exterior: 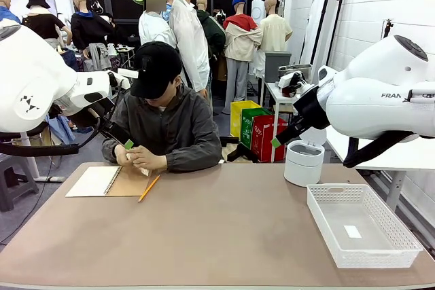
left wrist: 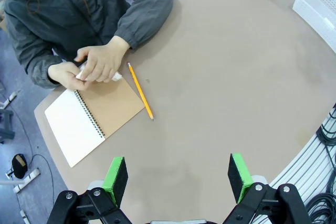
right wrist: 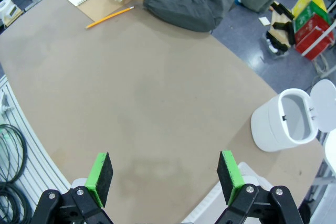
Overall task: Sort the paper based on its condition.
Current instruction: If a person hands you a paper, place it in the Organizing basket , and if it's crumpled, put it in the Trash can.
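My left gripper (left wrist: 177,176) hangs open and empty above the table (left wrist: 226,77). My right gripper (right wrist: 164,176) is spread wide too, holding nothing. The paper (left wrist: 117,77) seems to be the small white wad in the person's hands (left wrist: 101,62). It is mostly covered, just over the notebook (left wrist: 113,106) and beside the pencil (left wrist: 140,98).

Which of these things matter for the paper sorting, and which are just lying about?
For the job: paper in the person's hands; likely the bin and basket as drop spots.
Lying about: notebook, pencil, tag in the basket.
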### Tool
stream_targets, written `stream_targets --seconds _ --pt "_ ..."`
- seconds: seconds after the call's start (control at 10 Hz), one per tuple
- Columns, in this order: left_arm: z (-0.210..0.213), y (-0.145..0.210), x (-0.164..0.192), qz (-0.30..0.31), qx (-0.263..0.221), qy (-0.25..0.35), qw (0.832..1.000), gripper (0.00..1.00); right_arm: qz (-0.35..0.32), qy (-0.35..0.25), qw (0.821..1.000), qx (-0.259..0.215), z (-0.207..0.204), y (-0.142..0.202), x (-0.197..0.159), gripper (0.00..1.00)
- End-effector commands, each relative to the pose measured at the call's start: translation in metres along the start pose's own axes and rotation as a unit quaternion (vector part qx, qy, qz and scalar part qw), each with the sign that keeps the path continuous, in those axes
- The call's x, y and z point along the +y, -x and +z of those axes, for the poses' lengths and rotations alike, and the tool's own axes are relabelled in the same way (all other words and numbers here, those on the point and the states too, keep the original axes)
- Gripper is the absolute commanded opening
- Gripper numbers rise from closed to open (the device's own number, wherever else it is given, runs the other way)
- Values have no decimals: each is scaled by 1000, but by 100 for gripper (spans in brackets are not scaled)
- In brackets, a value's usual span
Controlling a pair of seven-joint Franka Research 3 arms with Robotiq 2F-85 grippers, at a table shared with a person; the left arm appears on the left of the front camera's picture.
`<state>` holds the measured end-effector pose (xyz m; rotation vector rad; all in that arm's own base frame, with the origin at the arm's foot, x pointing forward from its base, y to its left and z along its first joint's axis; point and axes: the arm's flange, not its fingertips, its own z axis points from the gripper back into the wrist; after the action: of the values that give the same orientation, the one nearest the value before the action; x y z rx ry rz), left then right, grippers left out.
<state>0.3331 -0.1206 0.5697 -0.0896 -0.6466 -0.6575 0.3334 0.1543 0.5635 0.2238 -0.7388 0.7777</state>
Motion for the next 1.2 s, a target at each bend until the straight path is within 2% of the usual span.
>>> stream_targets --seconds 0.0,1.1 --pt "1 0 1 -1 1 -2 1000 100 0 -2 1000 -1 0 0 0 100" --pt "1 0 1 -1 1 -2 1000 100 0 -2 1000 -1 0 0 0 100"
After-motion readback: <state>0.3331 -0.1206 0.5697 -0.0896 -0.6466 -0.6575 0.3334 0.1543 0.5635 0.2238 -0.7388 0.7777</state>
